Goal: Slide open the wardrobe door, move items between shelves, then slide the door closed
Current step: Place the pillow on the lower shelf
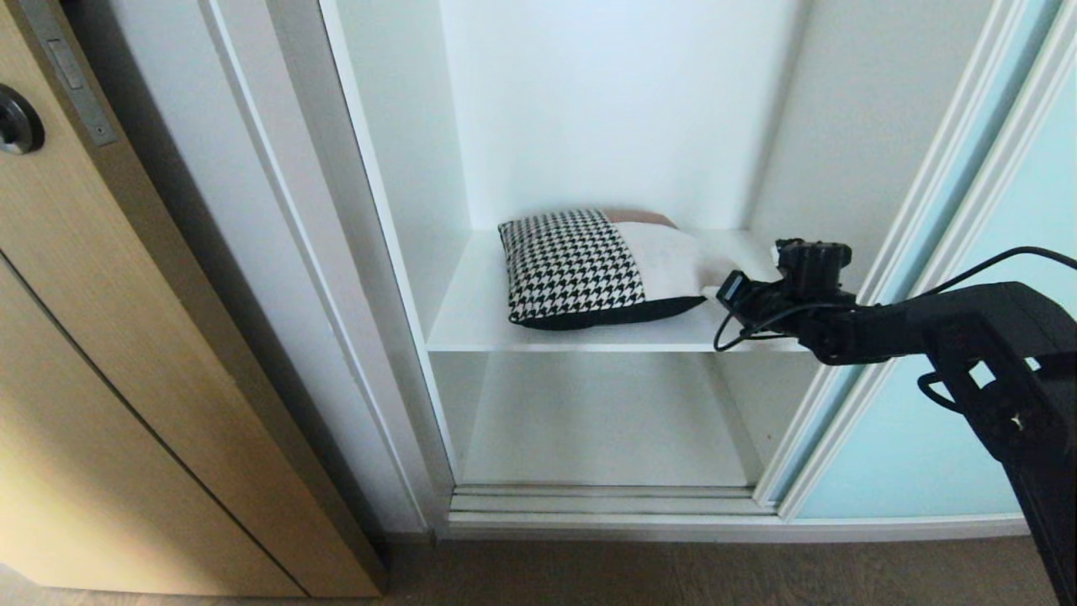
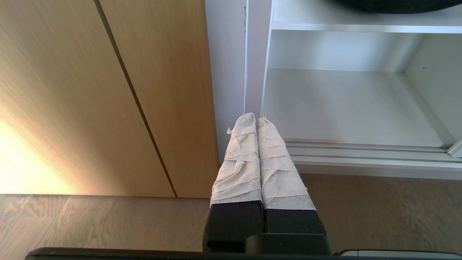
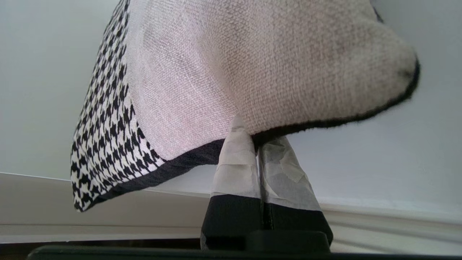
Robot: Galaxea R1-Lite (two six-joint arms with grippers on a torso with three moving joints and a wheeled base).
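Occupying the right edge of the head view, the sliding wardrobe door of pale aqua frosted glass stands pushed aside, leaving the white interior of the wardrobe exposed at centre frame. At the left of the same view a tan wood-grain door fills the frame edge, its dark round handle at upper left. Two shelves appear in the opening: an upper shelf at mid-frame and a lower shelf beneath it, just above the floor track. The cushion, patched in black-and-white houndstooth, cream and rust-brown with a black underside, lies on the upper shelf at centre frame. The right arm reaches in from the lower right of the head view, and the right gripper meets the cushion at its right-hand corner. In the right wrist view the taped fingers are pressed together on the black seam of the cream patch, pinching that edge of the cushion. The left gripper, seen only in the left wrist view, hangs low at centre frame before the wood-grain door and the lower shelf, its taped fingers closed against each other and holding nothing.
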